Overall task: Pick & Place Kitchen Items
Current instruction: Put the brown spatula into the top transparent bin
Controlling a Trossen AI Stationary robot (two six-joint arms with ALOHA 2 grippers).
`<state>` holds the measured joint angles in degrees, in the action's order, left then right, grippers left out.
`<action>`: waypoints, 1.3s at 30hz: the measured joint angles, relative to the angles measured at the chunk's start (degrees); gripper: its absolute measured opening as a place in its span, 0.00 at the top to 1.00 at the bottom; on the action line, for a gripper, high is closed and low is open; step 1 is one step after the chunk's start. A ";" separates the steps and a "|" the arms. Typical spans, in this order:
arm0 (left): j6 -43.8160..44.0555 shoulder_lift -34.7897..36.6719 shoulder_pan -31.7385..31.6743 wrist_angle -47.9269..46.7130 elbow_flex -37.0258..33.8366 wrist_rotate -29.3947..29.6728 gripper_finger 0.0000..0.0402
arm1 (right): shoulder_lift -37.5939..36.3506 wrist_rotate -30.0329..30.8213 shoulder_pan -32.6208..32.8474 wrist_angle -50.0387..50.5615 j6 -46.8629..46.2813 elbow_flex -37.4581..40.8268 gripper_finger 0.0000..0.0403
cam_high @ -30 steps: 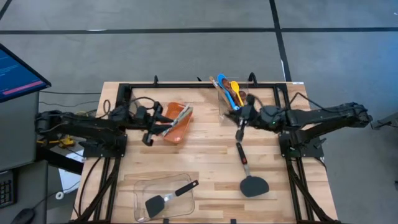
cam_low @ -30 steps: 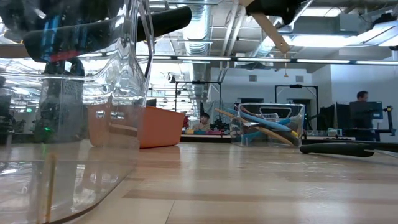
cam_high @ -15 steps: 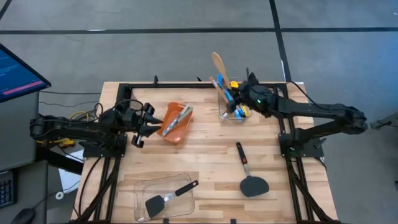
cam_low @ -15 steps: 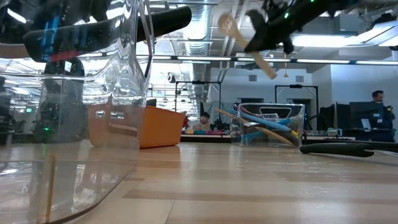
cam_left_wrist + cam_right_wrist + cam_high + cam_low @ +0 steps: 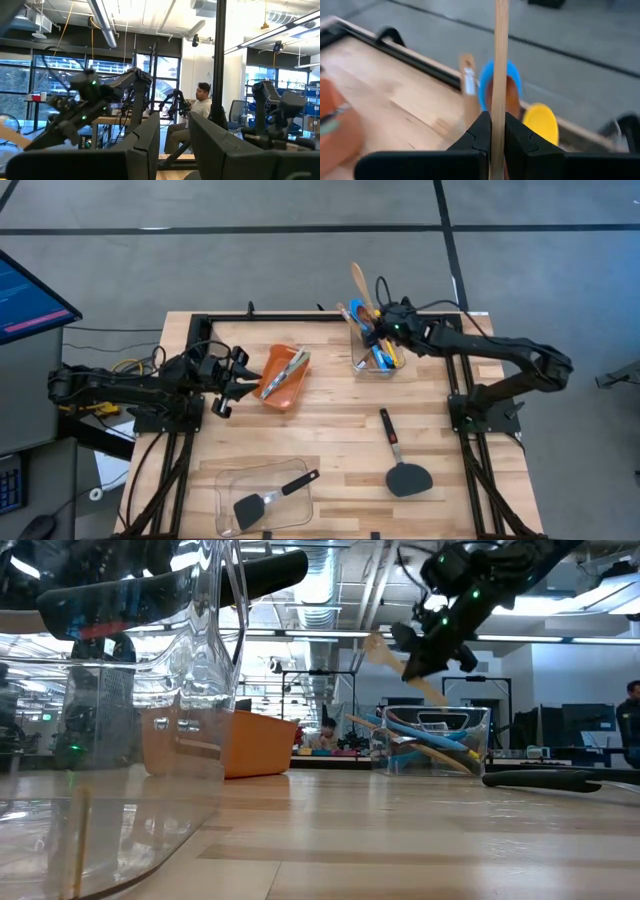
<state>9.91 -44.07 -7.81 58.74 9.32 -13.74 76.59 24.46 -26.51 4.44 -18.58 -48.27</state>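
Your right gripper (image 5: 381,330) is clamped on the wooden spoon (image 5: 357,283) right above the clear container (image 5: 372,350). Lower it straight so the handle clears the rim.

Beside the orange bin (image 5: 281,379) on the pale wooden desk (image 5: 330,435), blue and yellow spoons (image 5: 378,332) show. A black spatula (image 5: 400,466) lies farther off; the raised spoon (image 5: 358,283) looks light wood.

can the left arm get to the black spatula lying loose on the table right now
Probably not easily. The black spatula lies bare on the right side, nothing covering it, but the left gripper sits far across beside the orange bin.
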 joint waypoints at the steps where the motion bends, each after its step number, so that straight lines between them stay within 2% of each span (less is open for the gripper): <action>1: 0.00 0.00 0.00 0.00 0.00 -0.01 0.78 | 0.49 0.02 -0.49 0.94 -0.77 0.00 0.95; 6: 0.00 0.00 0.00 0.00 0.00 -0.02 0.78 | 2.15 0.51 -1.97 6.60 -3.44 0.02 0.95; 21: 0.02 0.00 0.00 0.02 0.02 -0.02 0.78 | 3.52 0.90 -2.21 12.08 -6.98 0.08 0.95; 34: 0.02 0.00 0.02 0.04 0.04 -0.01 0.78 | 10.65 -2.53 -4.03 9.93 -6.51 0.53 0.95; 39: 0.02 0.00 0.02 0.02 0.04 -0.02 0.78 | 10.56 -3.49 -3.88 10.83 -6.37 0.55 0.79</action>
<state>9.93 -44.07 -7.79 58.76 9.37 -13.76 87.15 20.97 -30.39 15.27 -24.95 -47.72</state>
